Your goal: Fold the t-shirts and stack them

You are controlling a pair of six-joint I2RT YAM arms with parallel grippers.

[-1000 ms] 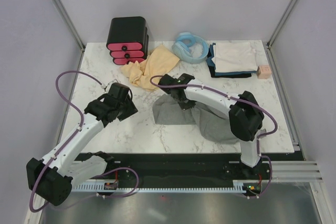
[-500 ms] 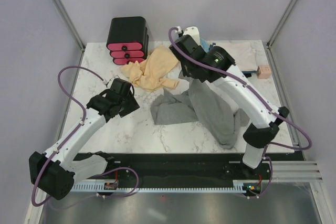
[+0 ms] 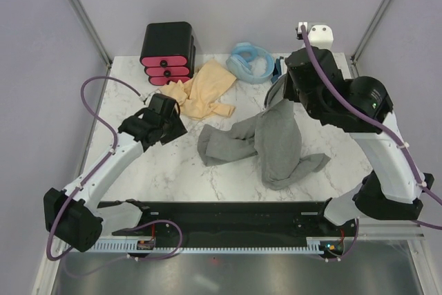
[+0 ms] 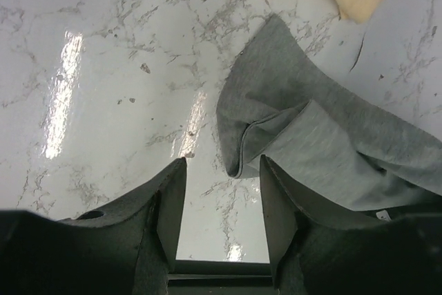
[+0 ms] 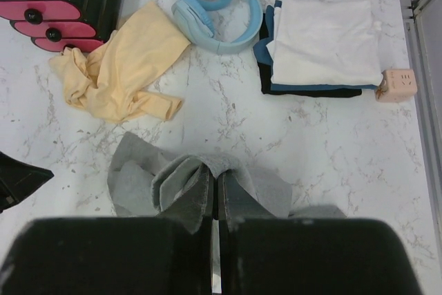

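Pinching the grey t-shirt, the right gripper hangs high.

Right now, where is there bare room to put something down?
Bare marble lies between the left arm and the grey t-shirt, and between that shirt and the folded stack. The back edge is crowded: drawer box, yellow t-shirt, blue headphones.

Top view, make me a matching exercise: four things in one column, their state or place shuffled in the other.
1 grey t-shirt
2 tan-yellow t-shirt
3 folded stack
4 left end effector

A open, above the table
B crumpled beside the pink-drawer box
C pinched and held up by the right end effector
D far right of the table

Pairs: 1-C, 2-B, 3-D, 4-A
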